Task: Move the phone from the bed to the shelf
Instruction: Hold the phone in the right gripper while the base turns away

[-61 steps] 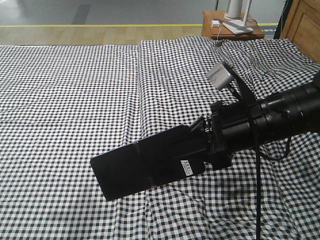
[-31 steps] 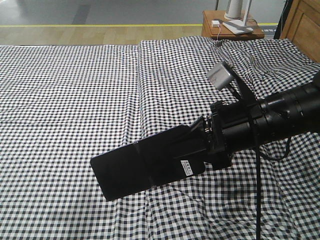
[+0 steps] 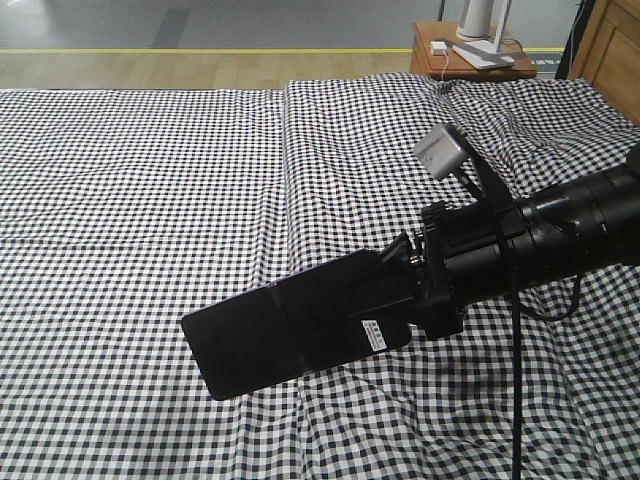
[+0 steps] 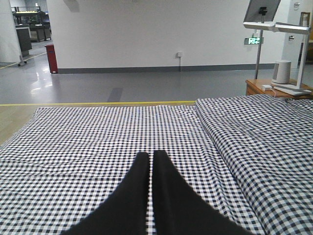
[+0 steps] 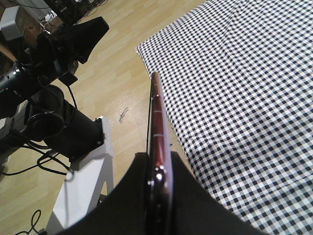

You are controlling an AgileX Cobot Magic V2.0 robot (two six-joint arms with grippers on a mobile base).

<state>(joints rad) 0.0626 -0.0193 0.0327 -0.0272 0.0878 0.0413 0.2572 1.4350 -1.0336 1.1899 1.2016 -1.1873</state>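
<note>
The phone (image 3: 280,335), a glossy black slab with a white sticker, hangs tilted above the bed (image 3: 130,200), and my right gripper (image 3: 388,290) is shut on its right end. In the right wrist view the phone (image 5: 156,112) shows edge-on with a pinkish metal rim, clamped between the black fingers (image 5: 190,196) of the right gripper (image 5: 159,171), beside the checked bed (image 5: 244,73). My left gripper (image 4: 149,156) is shut with nothing in it, over the floor in front of the bed (image 4: 88,132). The shelf is out of view.
A reddish-brown bedside table (image 3: 470,62) with a white lamp base stands behind the bed, also the bedside table (image 4: 266,87) at right. Panelled wooden furniture (image 3: 612,45) fills the far right corner. The left arm (image 5: 54,49) and white robot base (image 5: 83,191) stand over wood floor.
The bed and bedside table have slid slightly to the right in the front view. The right gripper and the phone keep the same place in the picture.
</note>
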